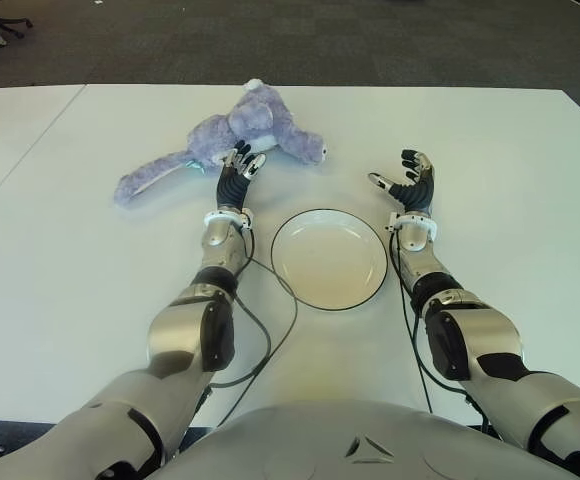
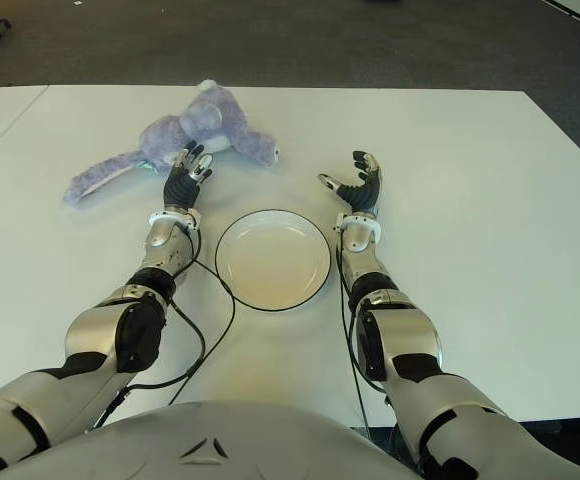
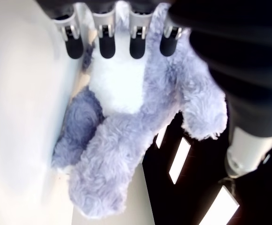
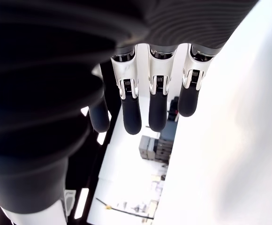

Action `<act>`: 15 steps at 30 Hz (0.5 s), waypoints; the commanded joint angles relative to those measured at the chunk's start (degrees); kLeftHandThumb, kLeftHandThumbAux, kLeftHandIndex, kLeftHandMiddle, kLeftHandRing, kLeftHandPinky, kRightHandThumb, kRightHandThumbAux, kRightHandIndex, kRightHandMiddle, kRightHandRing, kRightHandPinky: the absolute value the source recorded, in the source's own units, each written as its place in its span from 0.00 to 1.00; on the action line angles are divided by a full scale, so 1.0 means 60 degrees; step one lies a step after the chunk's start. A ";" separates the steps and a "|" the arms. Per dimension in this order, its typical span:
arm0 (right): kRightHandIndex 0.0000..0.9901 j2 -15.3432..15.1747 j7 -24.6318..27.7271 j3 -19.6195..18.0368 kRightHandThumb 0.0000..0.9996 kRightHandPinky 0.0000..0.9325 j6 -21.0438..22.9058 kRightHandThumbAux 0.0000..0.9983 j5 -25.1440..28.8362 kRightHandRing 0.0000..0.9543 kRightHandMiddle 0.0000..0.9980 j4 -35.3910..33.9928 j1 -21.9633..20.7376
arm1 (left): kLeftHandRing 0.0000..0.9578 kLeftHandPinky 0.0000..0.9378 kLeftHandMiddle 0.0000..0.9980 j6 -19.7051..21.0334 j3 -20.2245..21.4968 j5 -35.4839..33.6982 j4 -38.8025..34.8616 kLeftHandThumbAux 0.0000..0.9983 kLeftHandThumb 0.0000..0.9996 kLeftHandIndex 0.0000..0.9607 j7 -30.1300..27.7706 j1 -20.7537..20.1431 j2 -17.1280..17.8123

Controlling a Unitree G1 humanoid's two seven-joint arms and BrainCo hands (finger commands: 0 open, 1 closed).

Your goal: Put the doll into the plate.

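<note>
One broad white table carries everything. Largest on it, the fluffy lavender plush doll lies at the far left, outside the round white black-rimmed plate near the robot. The left hand reaches the doll, fingers spread, grasping nothing. The right hand shows right of the plate, fingers apart, empty.

Fluffy lavender doll (sprawled flat) beyond the empty white plate.
</note>
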 commanded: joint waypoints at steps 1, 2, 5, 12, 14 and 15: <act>0.25 0.0680 0.0231 -0.0032 0.00 0.22 0.0706 0.87 0.0071 0.24 0.26 0.1308 0.2161 | 0.07 0.08 0.08 0.1140 0.0067 -0.0001 0.1222 0.65 0.00 0.01 0.0002 0.2072 -0.0010; 0.26 0.0688 0.0233 -0.0043 0.00 0.22 0.0684 0.87 0.0076 0.25 0.26 0.1306 0.2162 | 0.07 0.07 0.07 0.1127 0.0074 -0.0010 0.1220 0.64 0.00 0.01 -0.0024 0.2073 -0.0008; 0.27 0.0717 0.0237 -0.0060 0.00 0.22 0.0650 0.86 0.0082 0.26 0.26 0.1300 0.2153 | 0.07 0.07 0.07 0.1132 0.0064 0.0001 0.1219 0.63 0.00 0.01 -0.0009 0.2071 -0.0005; 0.27 0.0721 0.0177 -0.0034 0.00 0.23 0.0692 0.87 0.0028 0.26 0.26 0.1302 0.2153 | 0.07 0.07 0.07 0.1156 0.0008 0.0068 0.1226 0.64 0.00 0.01 0.0093 0.2066 0.0006; 0.27 0.0705 0.0168 -0.0029 0.00 0.23 0.0699 0.87 0.0018 0.26 0.26 0.1303 0.2153 | 0.06 0.06 0.07 0.1155 0.0002 0.0073 0.1226 0.64 0.00 0.01 0.0097 0.2067 0.0009; 0.27 0.0697 0.0164 -0.0026 0.00 0.23 0.0703 0.87 0.0014 0.26 0.26 0.1304 0.2154 | 0.06 0.06 0.07 0.1154 -0.0001 0.0075 0.1226 0.64 0.00 0.00 0.0098 0.2068 0.0010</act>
